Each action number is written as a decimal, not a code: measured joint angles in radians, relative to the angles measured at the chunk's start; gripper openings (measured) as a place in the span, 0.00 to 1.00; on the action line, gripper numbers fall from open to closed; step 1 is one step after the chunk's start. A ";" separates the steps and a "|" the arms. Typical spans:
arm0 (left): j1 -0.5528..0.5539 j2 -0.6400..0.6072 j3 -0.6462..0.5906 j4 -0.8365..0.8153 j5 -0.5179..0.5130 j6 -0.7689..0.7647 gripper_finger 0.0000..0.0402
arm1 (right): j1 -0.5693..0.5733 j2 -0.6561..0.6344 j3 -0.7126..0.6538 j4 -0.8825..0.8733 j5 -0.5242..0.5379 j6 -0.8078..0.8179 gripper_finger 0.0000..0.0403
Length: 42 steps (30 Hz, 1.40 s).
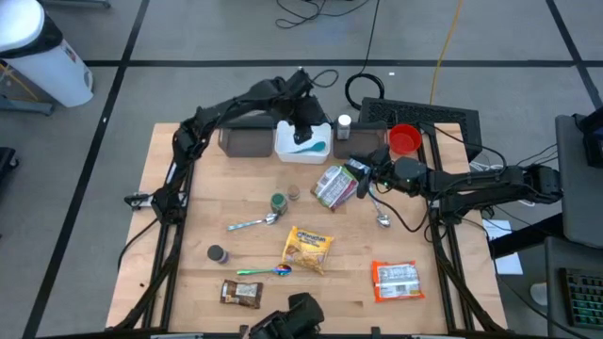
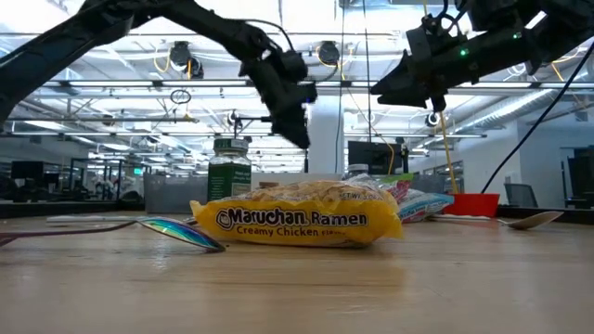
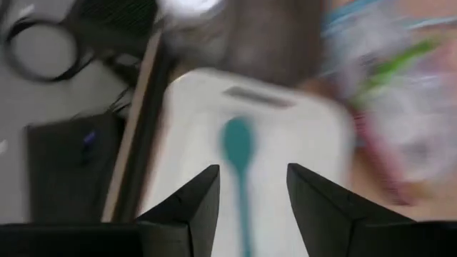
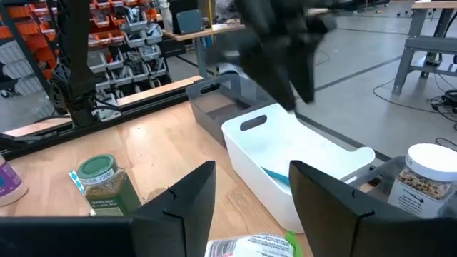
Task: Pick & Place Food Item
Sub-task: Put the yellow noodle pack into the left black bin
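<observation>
Inside white bin (image 1: 301,143) at desk's (image 1: 188,254) far edge: teal spoon (image 3: 238,160), lying loose. Left end effector (image 1: 303,127) above it, fingers spread, empty. Right end effector (image 1: 363,177) over snack bag (image 1: 334,185), fingers spread, holding nothing. Ramen (image 1: 308,248) mid-desk.

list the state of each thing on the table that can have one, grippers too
left gripper: open, empty, above the white bin
right gripper: open, empty
teal spoon: lying in the white bin
white bin: upright, holds only the spoon
ramen packet: flat on the table, sealed
green-lidded jar: upright, lid on
</observation>
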<state>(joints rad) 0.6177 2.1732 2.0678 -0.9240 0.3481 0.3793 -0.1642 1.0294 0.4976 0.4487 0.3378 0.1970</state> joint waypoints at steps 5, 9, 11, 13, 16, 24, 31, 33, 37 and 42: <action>0.000 -0.063 -0.013 -0.002 0.271 0.041 0.39 | 0.000 0.000 0.000 -0.048 0.000 0.000 0.42; -0.019 -0.110 -0.104 -0.002 0.426 0.081 0.39 | 0.000 0.000 0.000 -0.075 0.000 0.000 0.42; -0.039 -0.140 -0.185 0.011 0.456 0.096 0.39 | 0.000 0.000 0.000 -0.084 0.000 0.000 0.42; -0.066 -0.179 -0.297 0.054 0.465 0.096 0.39 | 0.000 0.000 0.000 -0.097 0.000 0.000 0.42; -0.118 -0.248 -0.489 0.170 0.463 0.070 0.39 | 0.000 0.000 0.000 -0.107 0.000 0.000 0.42; -0.302 -0.511 -0.991 0.726 0.295 -0.176 0.39 | 0.000 0.000 0.000 -0.110 0.001 0.003 0.42; -0.436 -0.829 -1.303 1.053 -0.030 -0.331 0.39 | 0.000 0.000 0.000 -0.109 0.003 0.109 0.42; -0.474 -0.924 -1.361 1.068 -0.079 -0.365 0.39 | 0.000 0.000 0.000 -0.108 0.003 0.140 0.42; -0.570 -1.100 -1.464 1.063 -0.163 -0.460 0.39 | 0.013 0.015 0.000 -0.107 0.002 0.188 0.42; -0.745 -1.278 -1.593 1.056 -0.306 -0.587 0.39 | 0.060 0.096 -0.001 -0.085 0.002 0.294 0.42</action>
<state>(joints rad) -0.1270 0.8955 0.4744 0.1322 0.0426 -0.2076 -0.1038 1.1252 0.4969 0.3636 0.3397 0.4906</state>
